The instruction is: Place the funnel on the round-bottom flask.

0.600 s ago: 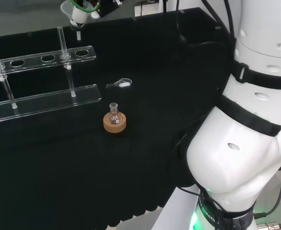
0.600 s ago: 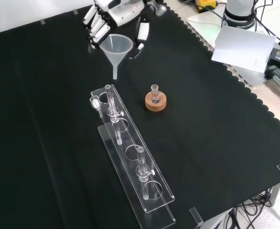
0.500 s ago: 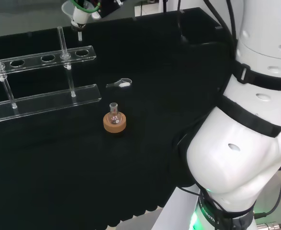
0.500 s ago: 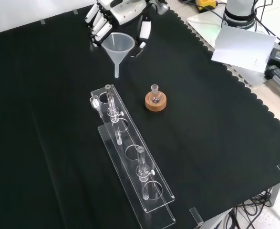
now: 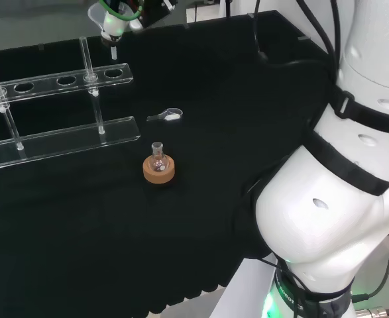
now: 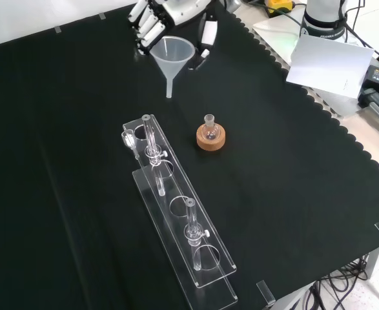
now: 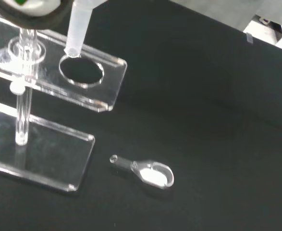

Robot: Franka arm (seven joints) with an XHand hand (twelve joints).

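The clear plastic funnel hangs in the air, stem down, with the hand shut on its rim from above; fingers curl on one side and the thumb on the other. In the head view the funnel is at the far left top, above the rack's end. The wrist view has the funnel's stem over the rack's end hole. A small round-bottom flask stands upright in a cork ring, nearer the camera and right of the funnel in the front view. The flask is empty-necked and apart from the hand.
A clear tube rack runs down the front view's middle; its end lies under the funnel. A small clear spoon with white powder lies just off the rack's end. The arm's white links stand at the head view's right. Papers lie beyond the cloth.
The hand has carried the funnel right and slightly up in the front view, away from the rack's end. The flask and rack have not moved.
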